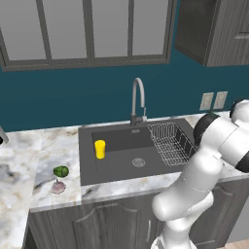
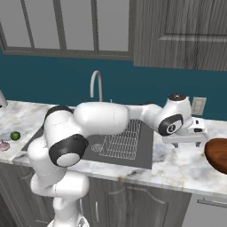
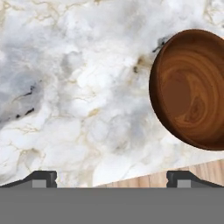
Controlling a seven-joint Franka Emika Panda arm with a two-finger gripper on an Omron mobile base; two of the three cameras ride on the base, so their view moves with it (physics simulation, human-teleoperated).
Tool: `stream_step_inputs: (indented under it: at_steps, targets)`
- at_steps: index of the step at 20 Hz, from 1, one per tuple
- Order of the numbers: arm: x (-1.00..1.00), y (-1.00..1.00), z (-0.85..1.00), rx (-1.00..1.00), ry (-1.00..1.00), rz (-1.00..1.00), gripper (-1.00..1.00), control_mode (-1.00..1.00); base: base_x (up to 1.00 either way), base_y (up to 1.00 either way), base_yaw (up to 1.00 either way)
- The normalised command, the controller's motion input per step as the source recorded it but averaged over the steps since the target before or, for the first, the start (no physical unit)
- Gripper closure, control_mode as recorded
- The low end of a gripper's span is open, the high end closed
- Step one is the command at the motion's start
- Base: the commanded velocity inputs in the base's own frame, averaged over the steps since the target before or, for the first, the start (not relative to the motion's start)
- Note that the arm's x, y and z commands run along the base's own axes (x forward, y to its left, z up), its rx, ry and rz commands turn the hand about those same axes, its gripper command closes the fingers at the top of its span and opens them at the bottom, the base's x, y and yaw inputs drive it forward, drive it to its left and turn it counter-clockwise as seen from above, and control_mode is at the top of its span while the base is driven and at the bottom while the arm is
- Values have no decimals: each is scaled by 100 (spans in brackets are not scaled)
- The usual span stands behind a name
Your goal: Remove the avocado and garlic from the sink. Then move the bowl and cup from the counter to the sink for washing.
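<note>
1. The desk (image 1: 58, 141) is white marble, running along a teal wall under glass-front cabinets; the hand view looks straight down at its veined top and front edge.
2. The sink (image 1: 116, 168) is a dark-grey basin set into the desk, with a round drain, a wire rack (image 1: 171, 142) on its right side and a curved steel faucet (image 1: 138, 99) behind it.
3. The arm (image 2: 102, 119) reaches from the base across the sink's front to the right, its hand over the desk right of the sink.
4. The bowl (image 3: 190, 89) is reddish-brown and wood-grained, upright on the desk near its front edge, right of the sink; in the right base view it is cut off by the picture's right edge.
5. The gripper (image 3: 111, 178) hangs over bare marble just beside the bowl, not touching it; its 2 fingertips (image 3: 41, 178) stand wide apart with nothing between them, so it is open and empty.
6. The cup (image 1: 99, 149) is yellow and stands upright inside the sink, at the left of the basin.
7. The avocado (image 1: 61, 171) lies on the desk left of the sink.
8. The garlic (image 1: 58, 187) lies just in front of the avocado; they look slightly apart, though at this size I cannot be sure.
</note>
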Motion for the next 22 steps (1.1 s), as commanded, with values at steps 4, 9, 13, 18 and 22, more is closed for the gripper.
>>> stream_step_inputs:
  at_steps: [4,9,13,18,22]
  targets:
    - [13,-30,-17,0,0,0,-100,-100,0,0,0]
    - [16,-26,-19,0,0,0,-100,-100,0,0,0]
    - [23,-27,-14,0,0,0,-100,-100,0,0,0]
    - [21,-30,-4,0,0,0,-100,-100,0,0,0]
    - [16,-23,0,2,0,0,-100,-100,0,0,0]
